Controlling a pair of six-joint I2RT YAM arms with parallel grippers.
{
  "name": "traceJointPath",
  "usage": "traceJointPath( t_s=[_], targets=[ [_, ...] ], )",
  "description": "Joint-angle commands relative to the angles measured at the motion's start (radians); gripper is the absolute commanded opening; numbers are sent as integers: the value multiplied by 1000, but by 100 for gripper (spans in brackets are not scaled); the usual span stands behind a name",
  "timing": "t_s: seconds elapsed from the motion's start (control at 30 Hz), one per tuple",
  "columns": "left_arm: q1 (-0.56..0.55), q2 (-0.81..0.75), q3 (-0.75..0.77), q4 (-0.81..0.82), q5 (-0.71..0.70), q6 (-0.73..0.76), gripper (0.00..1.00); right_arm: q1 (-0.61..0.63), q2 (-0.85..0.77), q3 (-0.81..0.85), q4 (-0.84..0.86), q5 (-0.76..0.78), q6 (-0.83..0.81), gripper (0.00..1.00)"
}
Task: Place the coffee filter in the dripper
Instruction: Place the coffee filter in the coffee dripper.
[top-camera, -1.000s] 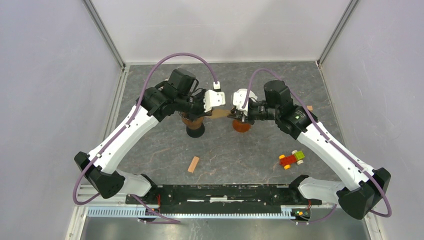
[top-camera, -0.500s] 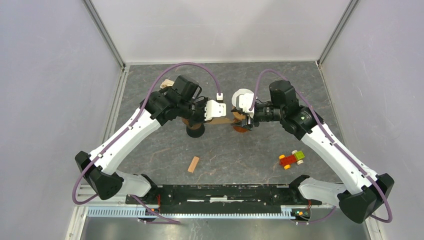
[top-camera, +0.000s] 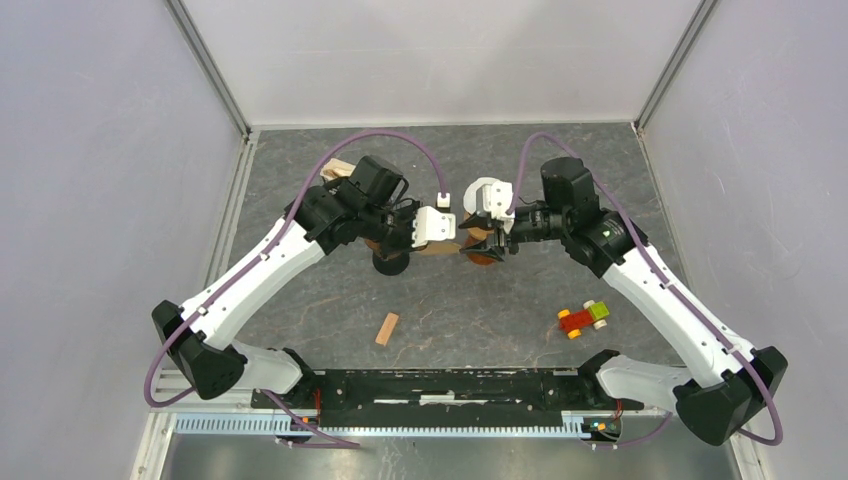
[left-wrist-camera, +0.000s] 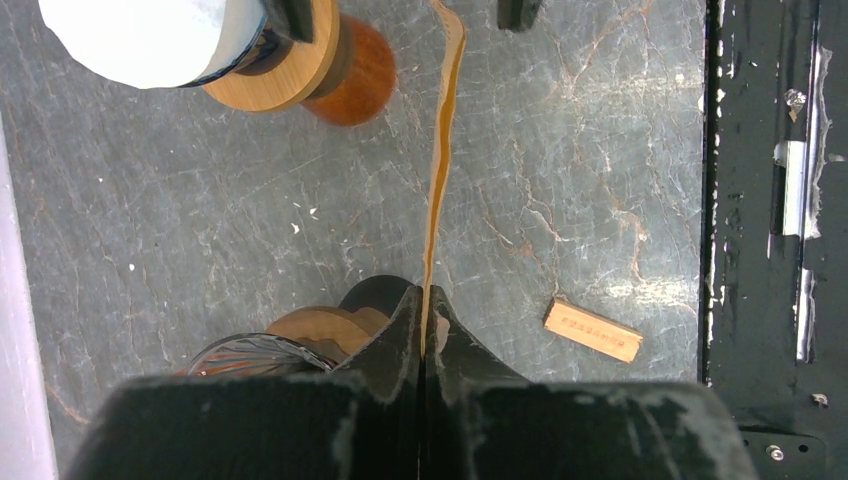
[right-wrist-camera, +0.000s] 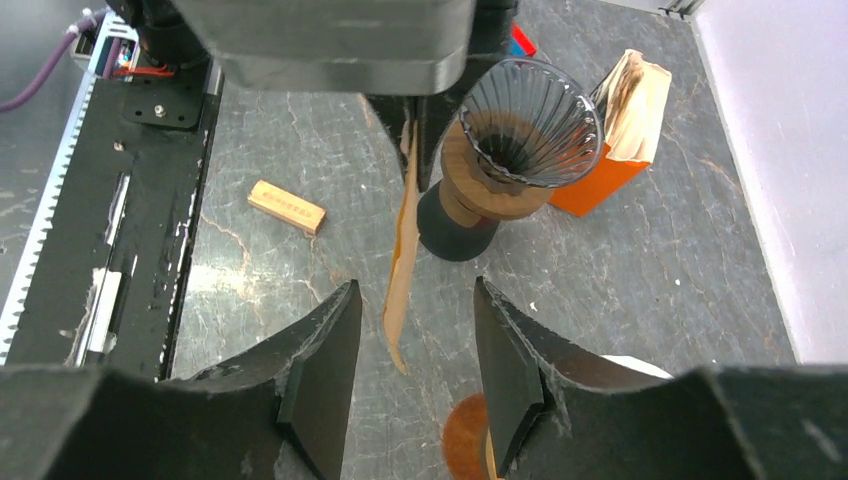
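My left gripper (left-wrist-camera: 425, 315) is shut on the near edge of a brown paper coffee filter (left-wrist-camera: 440, 150), held upright and seen edge-on; it also shows in the top view (top-camera: 445, 246). The glass dripper (right-wrist-camera: 530, 120) stands on a wooden collar and black base, just left of the left fingers (left-wrist-camera: 250, 350), under the left wrist in the top view (top-camera: 390, 262). My right gripper (right-wrist-camera: 415, 300) is open. The filter's free end (right-wrist-camera: 403, 250) hangs between its jaws without touching either finger.
An orange box of filters (right-wrist-camera: 620, 130) stands behind the dripper, at back left in the top view (top-camera: 337, 170). An orange-brown wooden stand (left-wrist-camera: 345, 70) sits under the right gripper. A small wooden block (top-camera: 386, 328) and a toy car (top-camera: 583, 318) lie nearer the front.
My left gripper has carried the filter slightly nearer and lower, uncovering the filter box behind it. My right gripper has shifted slightly.
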Motion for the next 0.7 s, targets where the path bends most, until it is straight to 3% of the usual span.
traceJointPath(
  t_s=[0.0,0.67],
  targets=[
    [-7,-26,-7,10,11,45,2,-27,4,59,67,-66,66,50],
    [-17,-28,8,10,21,37,2,-36,7,-20,95,-93,66,50]
  ],
)
